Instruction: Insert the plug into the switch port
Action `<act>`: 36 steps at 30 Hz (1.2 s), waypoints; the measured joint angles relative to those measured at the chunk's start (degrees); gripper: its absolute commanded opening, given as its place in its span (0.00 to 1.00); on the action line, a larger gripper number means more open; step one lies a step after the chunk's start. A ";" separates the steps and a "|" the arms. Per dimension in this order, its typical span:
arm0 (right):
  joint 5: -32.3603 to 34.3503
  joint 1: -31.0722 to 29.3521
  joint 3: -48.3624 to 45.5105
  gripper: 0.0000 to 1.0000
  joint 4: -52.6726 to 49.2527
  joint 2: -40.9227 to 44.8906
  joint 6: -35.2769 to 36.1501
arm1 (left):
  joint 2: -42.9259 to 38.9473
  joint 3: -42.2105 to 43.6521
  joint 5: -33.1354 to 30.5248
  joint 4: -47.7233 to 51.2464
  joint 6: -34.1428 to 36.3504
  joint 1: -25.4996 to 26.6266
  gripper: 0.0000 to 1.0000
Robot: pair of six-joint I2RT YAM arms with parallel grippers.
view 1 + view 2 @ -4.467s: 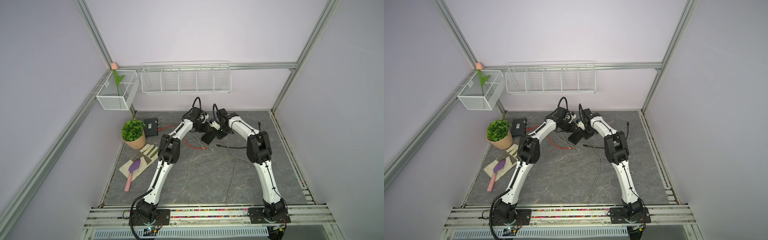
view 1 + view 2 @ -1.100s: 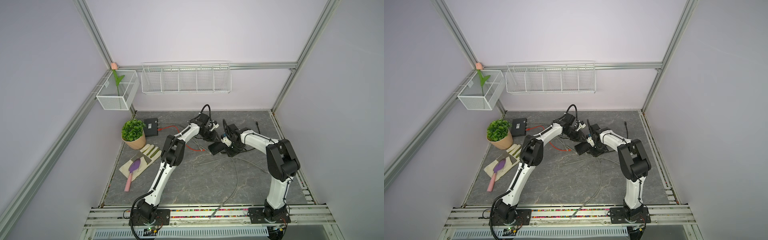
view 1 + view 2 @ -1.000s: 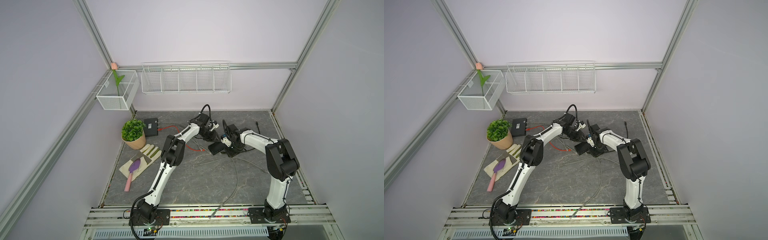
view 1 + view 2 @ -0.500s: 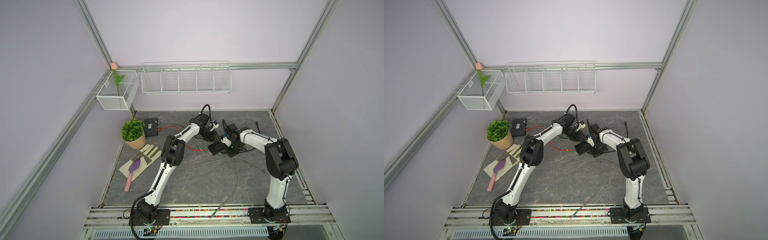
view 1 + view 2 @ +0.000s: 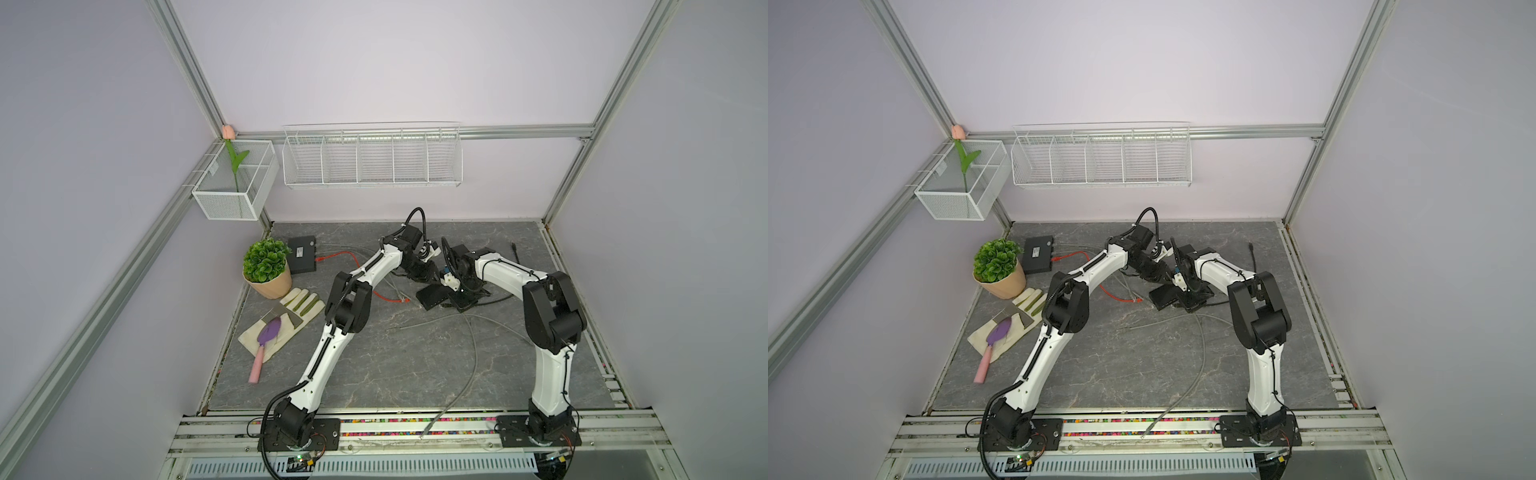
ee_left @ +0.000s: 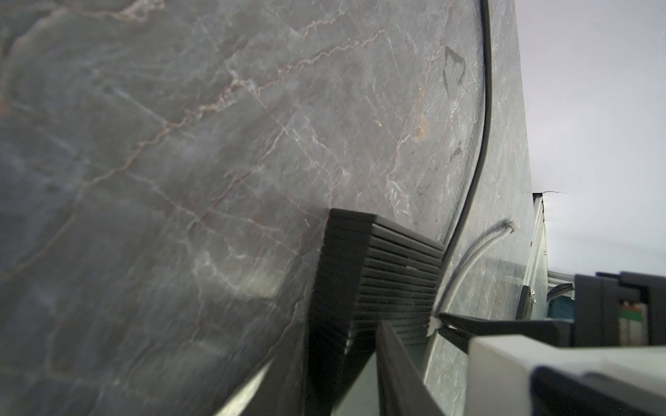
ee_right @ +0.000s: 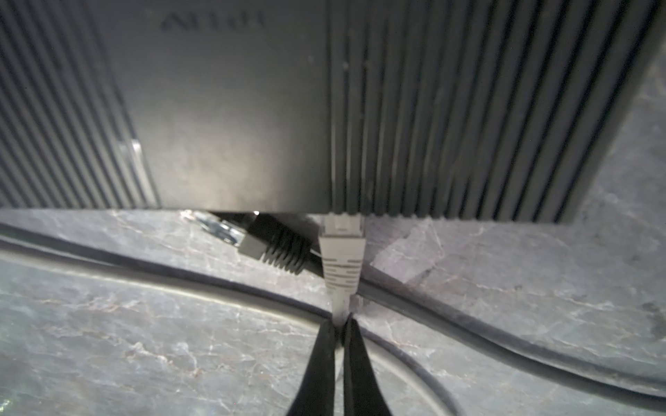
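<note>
The grey Ethernet plug [image 7: 341,248] looks light, with a stiff boot and a limp cable [image 7: 337,306] behind it, so the boot seems the surer hold. Its nose is at the port edge of the black switch [image 7: 230,108], beside a black plug [image 7: 277,248]. The right gripper [image 7: 340,335] has its fingers [image 7: 324,353] pinched on the cable just behind the boot, and the left gripper [image 5: 424,279] looks clamped across the switch body.

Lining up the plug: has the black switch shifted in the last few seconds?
Yes. The switch now lies nearer the front rail and slightly farther right of the potted plant than then. Over the last second it has stayed put.
</note>
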State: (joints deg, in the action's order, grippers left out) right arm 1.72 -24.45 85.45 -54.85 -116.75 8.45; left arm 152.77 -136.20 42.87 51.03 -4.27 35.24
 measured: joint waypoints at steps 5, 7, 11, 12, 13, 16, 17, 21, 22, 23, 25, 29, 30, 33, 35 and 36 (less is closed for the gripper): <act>0.07 0.02 2.45 0.07 -2.40 -1.53 0.46 | -0.15 0.02 -0.50 0.04 0.48 0.15 0.32; 0.02 0.02 3.41 0.07 -3.34 -2.21 0.55 | -0.20 0.02 -0.79 0.07 0.52 0.24 0.32; 0.04 0.04 4.66 0.07 -4.61 -2.64 0.59 | -0.26 0.02 -0.98 0.09 0.52 0.28 0.32; 0.11 0.07 5.11 0.07 -4.87 -2.86 0.59 | -0.26 0.02 -1.14 0.02 0.52 0.28 0.32; 0.24 0.11 5.73 0.07 -5.22 -3.21 0.59 | -0.31 0.02 -1.33 -0.04 0.52 0.28 0.32; 0.20 0.48 7.37 0.07 -6.29 -4.42 0.59 | -0.35 0.00 -1.79 -0.17 0.52 0.28 0.32; 0.22 0.57 7.91 0.07 -6.60 -4.85 0.59 | -0.37 0.00 -1.97 -0.31 0.52 0.28 0.32; 0.22 0.72 9.31 0.07 -7.50 -6.01 0.59 | -0.42 0.00 -2.36 -0.42 0.52 0.28 0.32; 0.22 0.72 9.42 0.07 -7.58 -6.08 0.61 | -0.44 0.00 -2.36 -0.42 0.52 0.28 0.32; 0.22 0.72 9.60 0.07 -7.76 -6.16 0.61 | -0.42 0.00 -2.36 -0.42 0.52 0.28 0.32; 0.26 0.74 10.75 0.07 -8.52 -6.73 0.70 | -0.42 -0.11 -2.58 -0.46 0.50 0.28 0.32; 0.35 1.27 14.73 0.08 -5.20 -7.74 0.76 | -0.39 -0.20 -2.25 -0.44 0.07 0.02 0.34; 0.33 1.46 15.78 0.10 -2.08 -7.74 0.83 | -0.35 -0.20 -2.23 -0.35 0.04 0.04 0.38; 0.09 1.40 16.15 0.19 2.38 -7.48 1.25 | 0.07 -0.70 -1.49 0.35 -0.46 -0.02 0.46; 0.22 1.31 15.87 0.24 4.59 -7.43 1.55 | 0.24 -1.20 -0.52 0.72 -1.60 -0.50 0.54; 0.31 1.31 15.80 0.26 5.53 -7.41 1.77 | 0.24 -1.29 0.02 0.81 -2.34 -0.85 0.55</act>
State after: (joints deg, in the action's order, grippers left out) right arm 2.02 -23.14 101.25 -49.32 -124.16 10.22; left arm 153.01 -137.49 42.89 51.83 -6.61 34.39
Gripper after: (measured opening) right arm 0.230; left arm 0.522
